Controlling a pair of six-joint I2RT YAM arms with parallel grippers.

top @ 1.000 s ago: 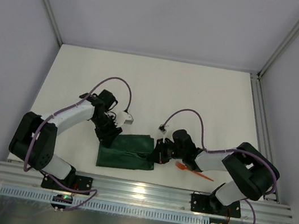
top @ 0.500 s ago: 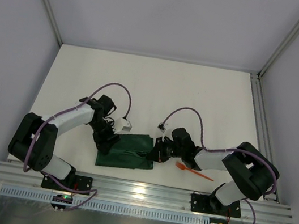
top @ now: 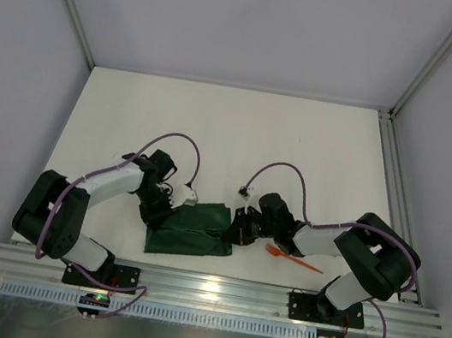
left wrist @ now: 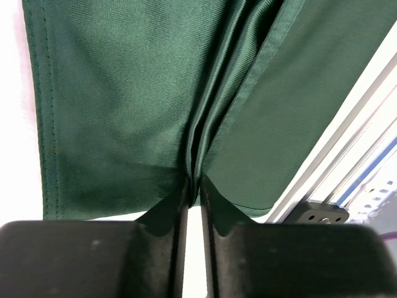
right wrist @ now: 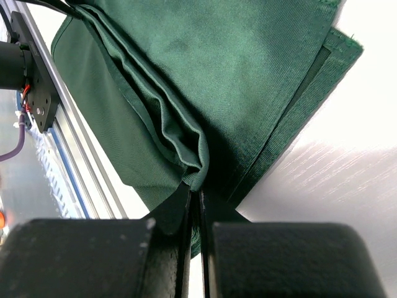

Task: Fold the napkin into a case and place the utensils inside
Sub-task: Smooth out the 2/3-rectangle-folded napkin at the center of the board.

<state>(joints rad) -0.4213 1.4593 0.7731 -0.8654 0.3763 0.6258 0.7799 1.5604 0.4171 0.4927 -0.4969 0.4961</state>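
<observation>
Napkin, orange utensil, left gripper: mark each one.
napkin (top: 185,232), top view, flat middle of the folded cloth.
orange utensil (top: 297,262), top view, middle of its handle.
left gripper (left wrist: 194,182), left wrist view, between the fingertips pinching a napkin fold.

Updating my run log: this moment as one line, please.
left gripper: shut on napkin | right gripper: shut on napkin | napkin: partly folded, on table | orange utensil: on table, outside napkin

napkin (top: 190,228): dark green, plain
utensil (top: 275,251): orange-red
table (top: 232,135): white
arms (top: 112,178): black, white links
cables (top: 175,135): purple
</observation>
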